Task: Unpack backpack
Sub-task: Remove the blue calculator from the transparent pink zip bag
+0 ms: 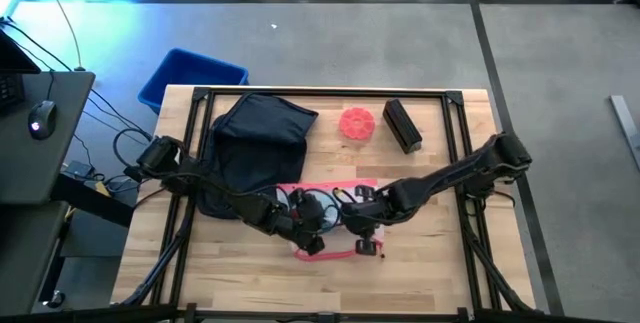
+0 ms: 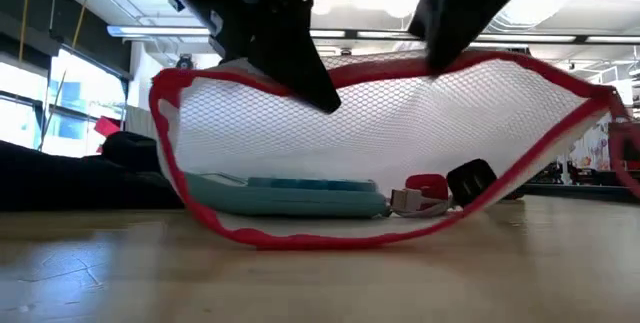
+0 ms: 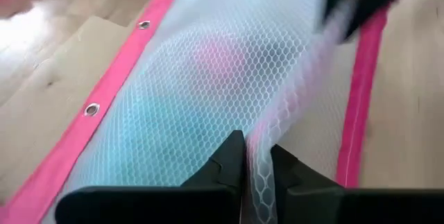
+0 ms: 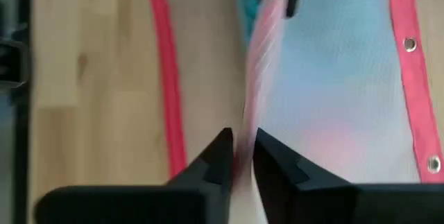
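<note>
Low view: pouch (image 2: 400, 133) contents in plain view.

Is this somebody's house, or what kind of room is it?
Probably a lab or workshop, not a house: bare concrete floor, a wooden table in a black metal frame, and ceiling strip lights with ducts overhead.

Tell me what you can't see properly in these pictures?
- Things inside the mesh pouch: low view shows a teal flat thing and something red and black, but in the wrist views mesh blurs what they are.
- Mesh pouch in the high view: both arms cover most of it.
- Left gripper and right gripper: each pinches a mesh fold; in the low view, the top edge cuts off both.
- Backpack: its opening isn't visible from above.
</note>
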Robot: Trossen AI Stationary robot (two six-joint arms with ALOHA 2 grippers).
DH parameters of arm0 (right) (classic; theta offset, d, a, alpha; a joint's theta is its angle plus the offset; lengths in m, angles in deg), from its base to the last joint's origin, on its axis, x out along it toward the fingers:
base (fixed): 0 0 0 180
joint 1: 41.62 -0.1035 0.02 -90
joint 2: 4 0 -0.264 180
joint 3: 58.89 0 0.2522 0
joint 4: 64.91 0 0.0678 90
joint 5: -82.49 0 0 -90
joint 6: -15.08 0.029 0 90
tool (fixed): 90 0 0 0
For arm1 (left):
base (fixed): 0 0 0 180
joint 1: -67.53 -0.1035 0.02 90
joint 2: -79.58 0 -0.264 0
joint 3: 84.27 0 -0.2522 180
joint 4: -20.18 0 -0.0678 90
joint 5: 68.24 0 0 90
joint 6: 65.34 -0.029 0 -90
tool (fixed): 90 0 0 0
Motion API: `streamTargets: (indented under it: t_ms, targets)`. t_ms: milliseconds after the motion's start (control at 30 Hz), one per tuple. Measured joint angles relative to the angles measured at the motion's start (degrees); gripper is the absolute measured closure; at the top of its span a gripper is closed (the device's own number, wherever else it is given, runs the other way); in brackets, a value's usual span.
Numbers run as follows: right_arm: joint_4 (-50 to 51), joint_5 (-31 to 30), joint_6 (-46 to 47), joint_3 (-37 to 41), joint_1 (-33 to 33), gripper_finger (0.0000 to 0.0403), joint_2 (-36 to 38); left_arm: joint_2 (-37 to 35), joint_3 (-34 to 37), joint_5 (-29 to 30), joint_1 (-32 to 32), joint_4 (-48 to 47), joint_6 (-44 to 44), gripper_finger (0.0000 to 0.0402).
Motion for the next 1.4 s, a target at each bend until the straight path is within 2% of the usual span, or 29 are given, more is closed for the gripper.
streamTargets:
  t_ms: [200,333,400,567,700,800,967,1167,1400]
  targets:
    - [-0.4,-2.3,4.9,0.0,-6.4,0.0276,5.0,-0.1,0.1,0.2,-1.9,0.2,7.5,0.0401]
    - [-9.1,-5.8,4.8,0.9,-12.3,0.024,3.6,-0.1,0.1,0.2,-3.4,1.6,11.0,0.0401]
    - [-12.0,-9.0,7.9,3.9,-13.9,0.0231,2.1,-0.1,0.1,0.0,-4.0,4.0,12.0,0.0401]
    - [-15.1,-18.6,21.4,14.3,-12.9,0.0229,0.4,-0.1,-1.0,-3.6,-4.7,7.5,14.3,0.0401]
    - [-17.5,-21.7,26.7,20.1,-11.6,0.0228,1.3,-0.1,-2.7,-7.1,-4.7,7.1,14.5,0.0401]
    - [-19.6,-22.4,24.5,21.9,-10.7,0.0228,1.6,-0.1,-3.1,-8.9,-4.6,7.0,14.4,0.0401]
    - [-20.9,-23.1,15.5,22.6,-9.2,0.0228,1.6,-0.1,-3.1,-9.9,-5.0,6.9,12.9,0.0402]
    - [-21.2,-22.6,16.2,22.6,-5.8,0.0228,1.6,-0.2,-3.2,-11.6,-5.5,3.3,12.9,0.0401]
    - [-29.9,-21.3,13.6,22.6,-3.5,0.0228,1.5,-0.1,-3.2,-12.8,-5.4,-5.8,11.9,0.0401]
